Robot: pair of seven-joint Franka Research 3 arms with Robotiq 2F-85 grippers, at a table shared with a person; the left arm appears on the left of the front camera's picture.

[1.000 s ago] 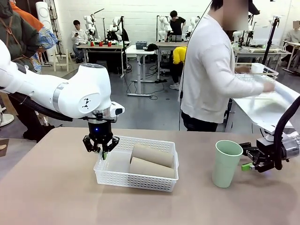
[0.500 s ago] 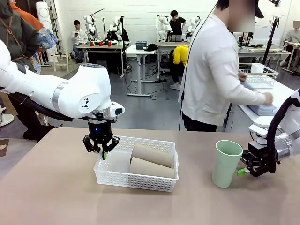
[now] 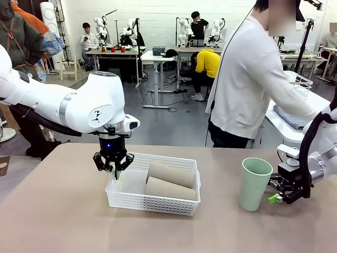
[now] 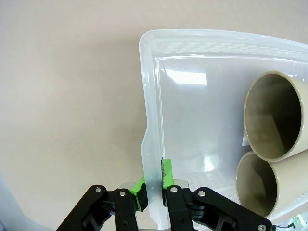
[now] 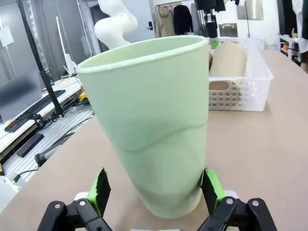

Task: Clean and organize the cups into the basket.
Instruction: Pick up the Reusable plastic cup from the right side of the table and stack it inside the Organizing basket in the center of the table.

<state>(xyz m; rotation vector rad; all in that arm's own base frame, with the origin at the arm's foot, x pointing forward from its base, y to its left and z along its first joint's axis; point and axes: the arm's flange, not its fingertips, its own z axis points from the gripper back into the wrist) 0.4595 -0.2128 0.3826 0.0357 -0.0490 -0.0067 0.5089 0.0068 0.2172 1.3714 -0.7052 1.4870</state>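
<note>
White basket [image 4: 147, 96] rim pinched by left pincer [image 4: 153, 185], right pincer [image 5: 156, 189] wide (just short of mint cup [image 5: 149, 120])

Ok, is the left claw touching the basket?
Touching. The left wrist view shows the left claw shut on the basket rim, a green pad on each side.

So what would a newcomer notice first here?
The pale mint green cup stands upright at the right of the table, the right hand open just short of its base. Mid-table, two tan-brown cups lie side by side in the white mesh basket, whose left wall the left hand pinches shut.
</note>
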